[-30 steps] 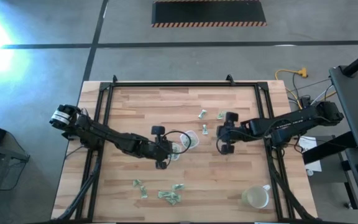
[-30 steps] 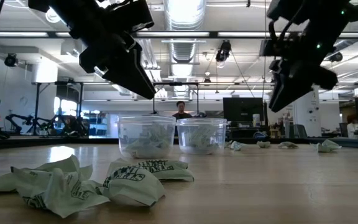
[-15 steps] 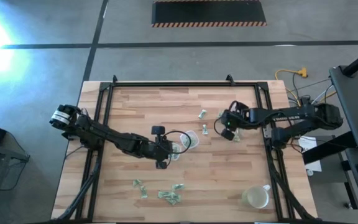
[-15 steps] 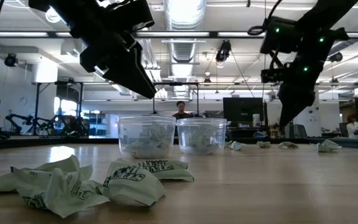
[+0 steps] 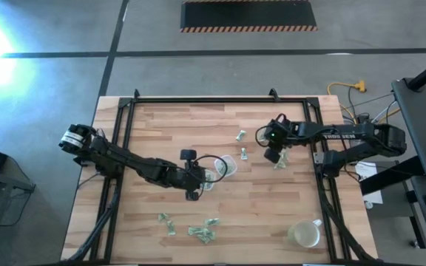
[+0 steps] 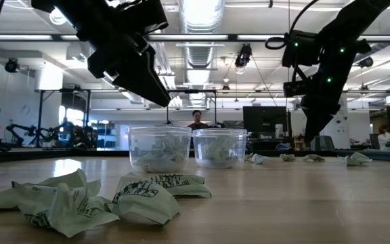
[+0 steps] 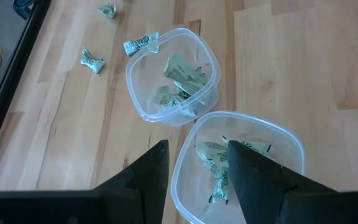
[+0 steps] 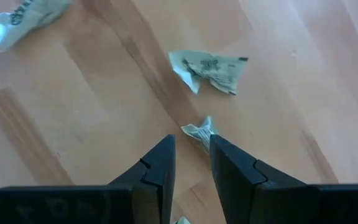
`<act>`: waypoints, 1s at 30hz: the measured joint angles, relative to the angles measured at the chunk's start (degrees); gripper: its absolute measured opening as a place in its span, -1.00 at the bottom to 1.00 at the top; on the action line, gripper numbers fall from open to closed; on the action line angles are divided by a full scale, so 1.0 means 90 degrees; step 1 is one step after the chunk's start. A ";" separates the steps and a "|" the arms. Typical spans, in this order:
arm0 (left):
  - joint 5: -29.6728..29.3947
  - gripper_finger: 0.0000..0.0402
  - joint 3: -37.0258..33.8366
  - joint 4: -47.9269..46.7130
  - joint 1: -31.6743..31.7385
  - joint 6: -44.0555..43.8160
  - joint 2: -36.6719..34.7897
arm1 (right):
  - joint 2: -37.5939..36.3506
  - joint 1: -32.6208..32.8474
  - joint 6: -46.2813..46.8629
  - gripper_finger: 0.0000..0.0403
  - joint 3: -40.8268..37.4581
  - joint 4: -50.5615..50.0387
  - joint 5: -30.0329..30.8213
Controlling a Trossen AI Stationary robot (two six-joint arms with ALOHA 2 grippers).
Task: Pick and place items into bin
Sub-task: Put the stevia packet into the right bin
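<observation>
Two clear tubs [image 5: 219, 170] sit mid-table; the left gripper [image 5: 198, 179] hangs spread above them. Wrappers [image 5: 191, 229] lie at six o'clock, others [image 5: 241, 136] by the right gripper [image 8: 188, 152], jaws narrowly parted, empty.

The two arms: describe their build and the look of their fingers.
Both arms are dark, jointed and slender. The left arm has a silvery fitting at its base and a thin black cable looping near its wrist. The right arm shows small green lights. The fingers are black, flat and tapering.
</observation>
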 joint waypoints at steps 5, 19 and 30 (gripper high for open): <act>0.0000 -0.26 0.0000 0.0020 0.0000 0.0001 0.0000 | 0.0002 -0.0121 0.0288 -0.53 -0.0078 -0.0056 -0.0004; 0.0002 -0.26 0.0000 0.0099 0.0000 0.0001 0.0000 | 0.0002 -0.0211 0.0737 -0.25 -0.0220 -0.0022 0.0061; 0.0002 -0.26 0.0000 0.0105 0.0000 0.0001 0.0000 | 0.0002 -0.0211 0.1457 -0.17 -0.0215 -0.0104 0.0045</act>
